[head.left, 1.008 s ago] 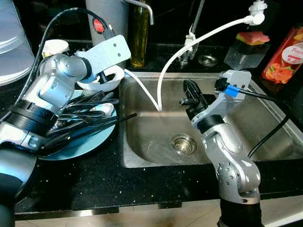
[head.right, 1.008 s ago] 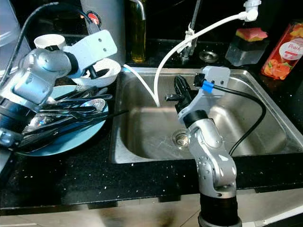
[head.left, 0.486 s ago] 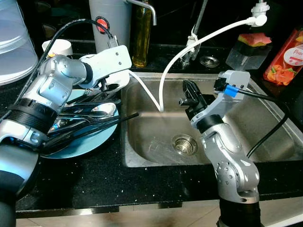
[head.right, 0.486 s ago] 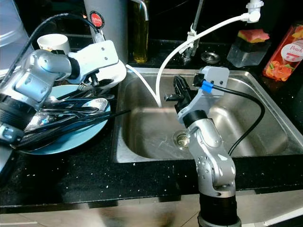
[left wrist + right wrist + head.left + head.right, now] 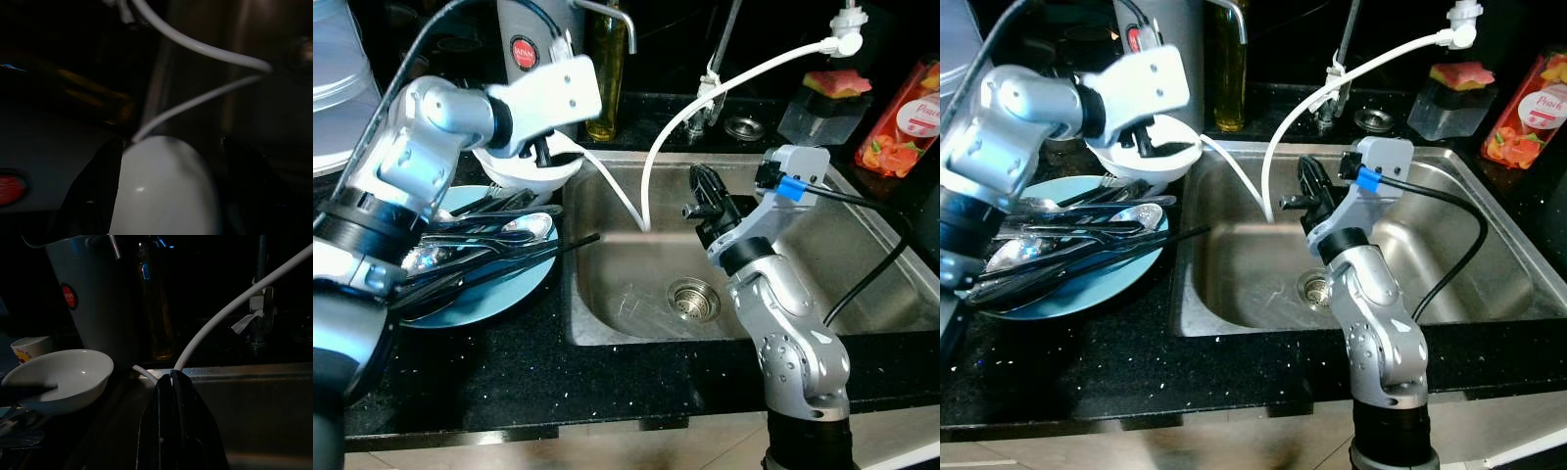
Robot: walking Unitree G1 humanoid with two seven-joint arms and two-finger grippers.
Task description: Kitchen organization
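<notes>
The left gripper [image 5: 1141, 137] has its black fingers open over a shallow white ceramic bowl [image 5: 1151, 157], which sits just beyond the far edge of a round light-blue plate [image 5: 1087, 284] on the black speckled counter [image 5: 509, 372], just beside the sink's left rim. Long black and silver utensils [image 5: 480, 245] lie heaped across that plate, and one dark handle pokes out over the stainless steel sink basin [image 5: 636, 294].

A thin white hose [image 5: 724, 83] arcs from the tap fittings at the back edge down into the basin, passing close to the bowl. Behind the bowl stand a tall grey metal canister with a red round label [image 5: 533, 39], an amber glass bottle [image 5: 605, 69] and a small white cup [image 5: 29, 347].

The right gripper [image 5: 707, 191] hangs over the middle of the basin with its fingers pressed together, holding nothing. At the counter's far right corner sit a clear soap dispenser holding a sponge [image 5: 822, 98] and a red juice carton [image 5: 906, 117].
</notes>
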